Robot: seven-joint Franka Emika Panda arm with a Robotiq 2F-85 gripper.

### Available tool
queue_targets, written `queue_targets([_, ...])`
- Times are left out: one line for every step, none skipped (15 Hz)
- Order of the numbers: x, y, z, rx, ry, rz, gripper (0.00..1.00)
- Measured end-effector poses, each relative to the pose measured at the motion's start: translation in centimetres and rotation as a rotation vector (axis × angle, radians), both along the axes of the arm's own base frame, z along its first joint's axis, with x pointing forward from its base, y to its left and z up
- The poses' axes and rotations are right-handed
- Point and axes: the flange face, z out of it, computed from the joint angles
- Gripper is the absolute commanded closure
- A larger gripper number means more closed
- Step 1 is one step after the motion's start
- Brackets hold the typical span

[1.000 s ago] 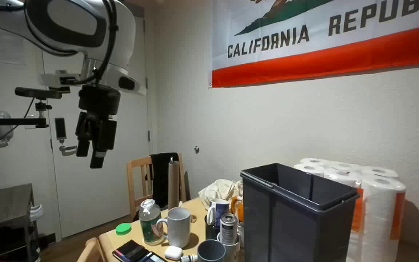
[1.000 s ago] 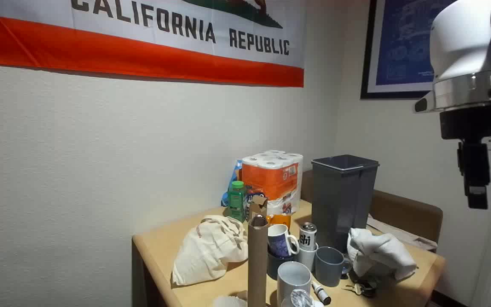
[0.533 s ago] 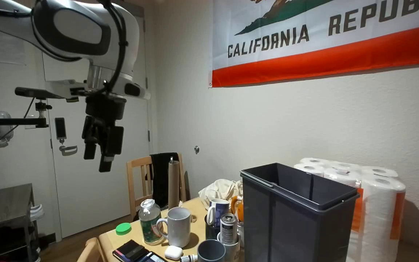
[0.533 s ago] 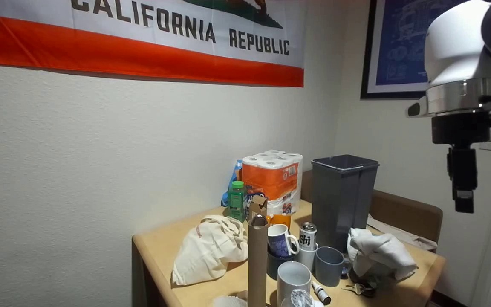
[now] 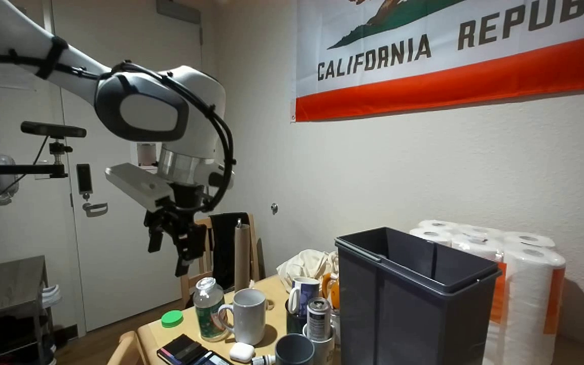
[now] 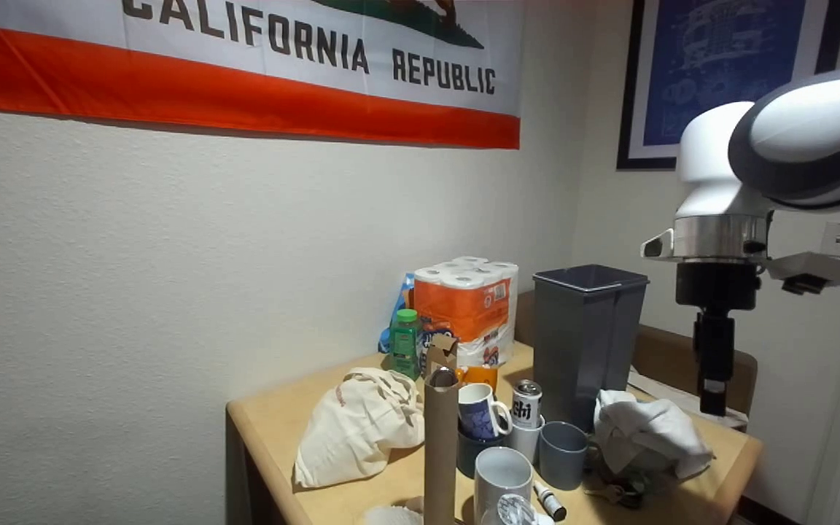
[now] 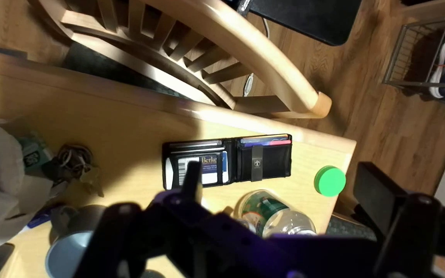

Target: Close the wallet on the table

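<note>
From where I'm standing, the jaws hang well above the table (image 7: 122,123), spread wide with nothing between them. The wallet (image 7: 228,160) is down below, lying open on the table, and its long axis runs roughly along the line across the jaws, so the fold (image 7: 231,160) sits crosswise to that. My guess: they gotta drop to one outer end and tip that half over. The bottle (image 7: 267,212) is just beside one long side, chair (image 7: 254,46) past the table's edge.

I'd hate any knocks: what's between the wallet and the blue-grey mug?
In an exterior view, a small white case and a marker-like tube lie between the wallet and the blue-grey mug.
</note>
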Motion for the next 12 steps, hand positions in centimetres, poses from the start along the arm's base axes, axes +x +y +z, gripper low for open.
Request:
queue_targets([0.2, -0.1, -1.2, 0.013, 0.002, 0.009, 0.00])
queue_targets([0.4, -0.3, -2.4, 0.026, 0.003, 0.020, 0.00])
queue_targets([0.5, -0.4, -3.6, 0.039, -0.001, 0.032, 0.00])
queue_targets([0.5, -0.5, -4.8, 0.052, -0.006, 0.044, 0.00])
queue_targets([0.5, -0.6, -5.9, 0.064, -0.011, 0.055, 0.00])
queue_targets([0.3, -0.6, -7.1, 0.074, -0.005, 0.061, 0.00])
queue_targets([0.1, -0.6, -8.0, 0.076, 0.011, 0.070, 0.00])
queue_targets([0.1, -0.6, -8.3, 0.076, 0.019, 0.074, 0.00])
queue_targets([0.1, -0.6, -8.4, 0.076, 0.022, 0.074, 0.00])
queue_targets([0.1, -0.6, -8.4, 0.076, 0.021, 0.074, 0.00])
queue_targets([0.1, -0.6, -8.4, 0.076, 0.021, 0.074, 0.00])
queue_targets([0.1, -0.6, -8.4, 0.076, 0.021, 0.074, 0.00])
